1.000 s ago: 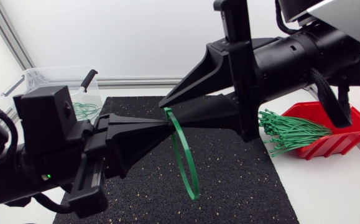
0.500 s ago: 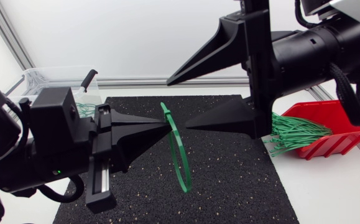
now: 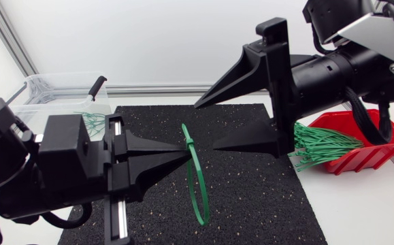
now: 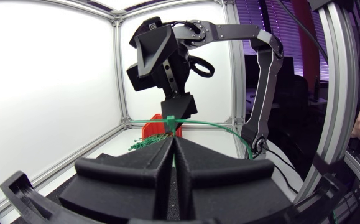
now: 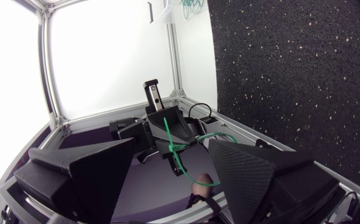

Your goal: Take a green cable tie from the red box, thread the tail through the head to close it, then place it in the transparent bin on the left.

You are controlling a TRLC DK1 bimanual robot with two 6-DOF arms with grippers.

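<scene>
Cable tie (image 3: pixel 195 178): bright green, thin flat strap closed into 1 narrow oval loop; the small square head sits at the top with a short tail end poking out beyond it; the loop hangs in the air above the middle of the black mat (image 3: pixel 251 197), touching nothing but the gripper that holds it
Left gripper (image 3: pixel 185 152): both wedge fingers pressed flat together, tips pinching the tie just under its head
Right gripper (image 3: pixel 206 127): fingers spread wide with nothing between them, tips just beside the tie's head, one above it and one level with it, apart from the strap
Red box (image 3: pixel 377 146): at the desk's right edge, just off the mat's right edge, tilted with its open front facing the mat
Spare ties (image 3: pixel 319 144): a thick bundle of straight green ties lying in the red box, their ends fanning out over the box's front onto the mat's right edge
Transparent bin (image 3: pixel 54 88): at the desk's far left corner, beside the mat's far left corner
Closed ties (image 3: pixel 91 121): a few green loops lying inside the bin
</scene>
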